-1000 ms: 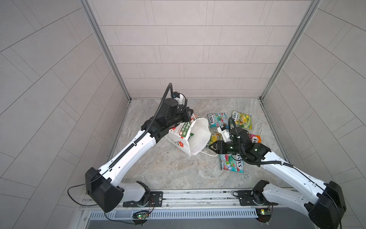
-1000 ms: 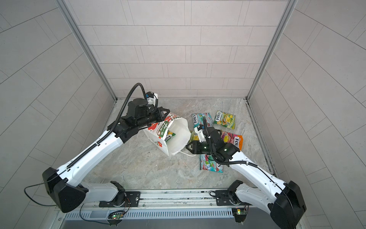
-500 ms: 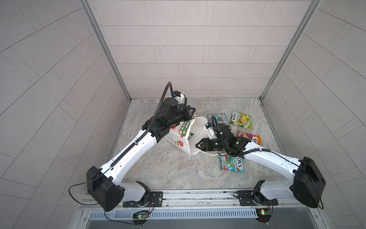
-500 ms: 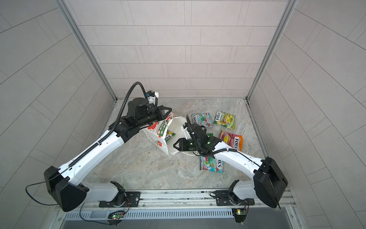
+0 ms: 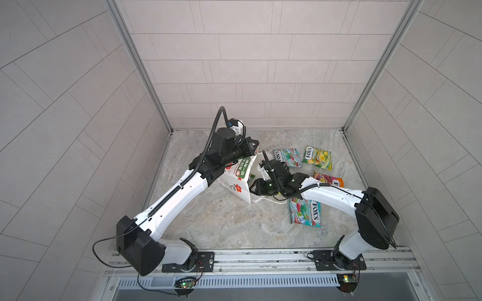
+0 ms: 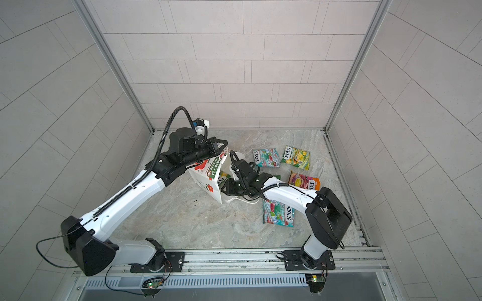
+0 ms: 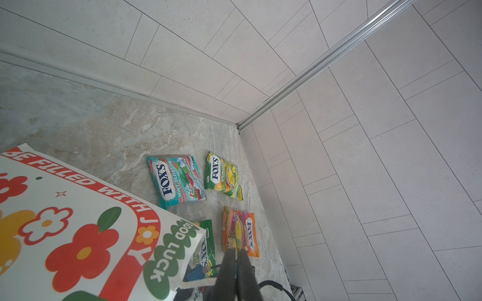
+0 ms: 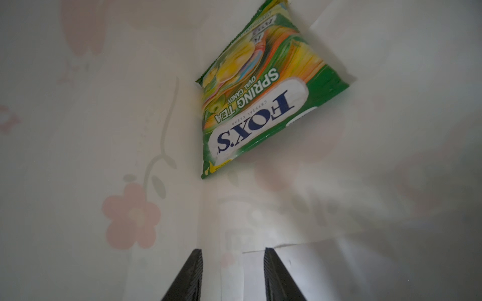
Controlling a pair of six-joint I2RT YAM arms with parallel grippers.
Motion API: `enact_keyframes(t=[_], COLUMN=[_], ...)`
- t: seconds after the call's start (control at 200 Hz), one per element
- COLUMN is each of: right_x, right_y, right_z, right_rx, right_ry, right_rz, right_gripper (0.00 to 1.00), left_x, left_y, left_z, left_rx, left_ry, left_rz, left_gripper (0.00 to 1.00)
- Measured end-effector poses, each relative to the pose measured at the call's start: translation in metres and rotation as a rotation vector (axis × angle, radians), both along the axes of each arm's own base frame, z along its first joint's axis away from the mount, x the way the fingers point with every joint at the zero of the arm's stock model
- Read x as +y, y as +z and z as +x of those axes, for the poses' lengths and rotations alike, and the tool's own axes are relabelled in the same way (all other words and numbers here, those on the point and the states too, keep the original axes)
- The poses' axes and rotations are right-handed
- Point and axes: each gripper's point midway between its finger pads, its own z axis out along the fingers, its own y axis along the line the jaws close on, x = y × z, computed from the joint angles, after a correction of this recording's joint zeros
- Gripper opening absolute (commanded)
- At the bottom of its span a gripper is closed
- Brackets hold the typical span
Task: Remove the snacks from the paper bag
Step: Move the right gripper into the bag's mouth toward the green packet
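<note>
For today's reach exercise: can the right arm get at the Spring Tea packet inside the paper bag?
Likely yes: right gripper, open, is inside the paper bag; nothing blocks the Spring Tea packet.

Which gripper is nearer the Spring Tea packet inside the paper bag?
Right. The right gripper is inside the bag, open jaws facing the packet; the left gripper pinches the bag's rim outside.

Top views high overhead, same whole scene; right wrist close inside paper bag [image 8: 78, 130]
</note>
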Motion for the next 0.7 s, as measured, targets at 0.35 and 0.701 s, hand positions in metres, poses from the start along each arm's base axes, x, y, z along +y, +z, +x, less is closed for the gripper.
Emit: enact_keyframes(t=[0.35, 0.701], right_x=[0.007, 0.008], right_y=[-0.023, -0.040], right_z=[0.022, 0.035], right_rx=[0.053, 0.092], right_ry=[-0.095, -0.206], right_rz=[-0.047, -0.046], right_gripper=[0.43, 0.45], left_x=[-0.001, -0.001], left_y=[-0.002, -0.003], left_z=[0.002, 0.002], left_rx=[0.004, 0.002], left_ry=[0.002, 0.003], left_rz=[0.000, 0.004], left_gripper=[0.00, 0.00])
